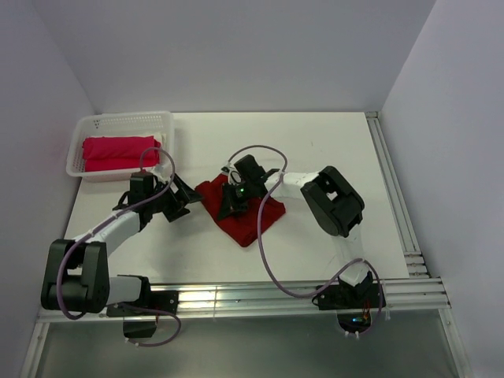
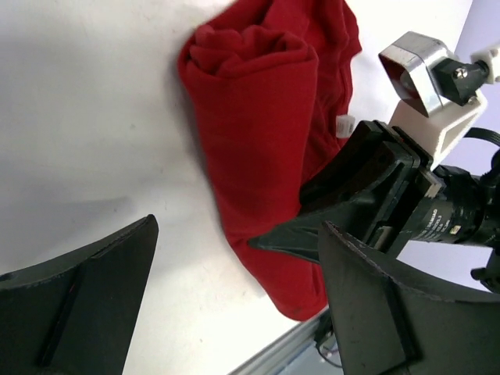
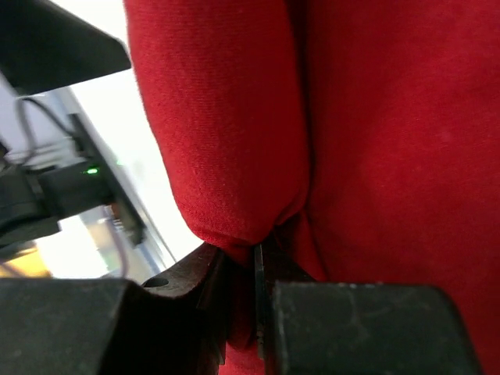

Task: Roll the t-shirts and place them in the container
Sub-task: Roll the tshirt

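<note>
The dark crimson t-shirt [image 1: 253,216] lies mid-table, partly rolled, with the rolled end toward the left; it also shows in the left wrist view [image 2: 250,117]. My right gripper [image 1: 231,205] is shut on a fold of the crimson cloth at the roll's edge [image 3: 246,262]. In the left wrist view the right gripper [image 2: 301,234] presses on the shirt. My left gripper [image 1: 187,201] is open and empty just left of the shirt, its fingers [image 2: 86,297] spread above the table. The pinkish-red t-shirt [image 1: 118,152] lies rolled in the basket.
The white perforated basket [image 1: 126,118] stands at the far left corner. Aluminium rails run along the front edge [image 1: 260,295] and right edge [image 1: 394,197]. A purple cable [image 1: 264,252] from the right arm loops over the shirt. White walls enclose the table.
</note>
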Tool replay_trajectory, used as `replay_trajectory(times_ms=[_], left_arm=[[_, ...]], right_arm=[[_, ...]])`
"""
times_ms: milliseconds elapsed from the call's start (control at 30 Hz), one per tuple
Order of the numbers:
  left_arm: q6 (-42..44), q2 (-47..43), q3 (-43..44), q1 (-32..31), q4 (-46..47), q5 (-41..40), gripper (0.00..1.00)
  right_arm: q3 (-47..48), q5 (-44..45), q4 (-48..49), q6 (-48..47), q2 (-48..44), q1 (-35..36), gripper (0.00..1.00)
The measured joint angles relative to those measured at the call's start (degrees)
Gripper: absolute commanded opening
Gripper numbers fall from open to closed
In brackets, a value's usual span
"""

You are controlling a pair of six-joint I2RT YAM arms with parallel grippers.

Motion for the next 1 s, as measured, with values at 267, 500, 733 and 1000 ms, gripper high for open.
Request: replay_trajectory(times_ms=[267,500,733,1000], left_arm=[[-2.5,7.1,-1.5,-1.5,12.8,-2.8,0.91],[-4.2,14.7,1.0,-6.4,18.6,-5.7,0.94],[-5.8,18.7,4.0,-9.0,20.9,-8.9,0.67],[-6.4,23.9,8.4,-9.2,18.0,-11.4,0.13]], right_arm=[[-1.1,-7.3,5.7,3.9,2.4,-2.1,0.00],[-0.1,-10.4,6.3,4.9,4.0,-2.9,0.00],[0.0,-11.3,6.4,5.2,4.3,-3.3,0.00],[-0.5,-11.4,8.6,5.8,4.4,-3.6,0.21]])
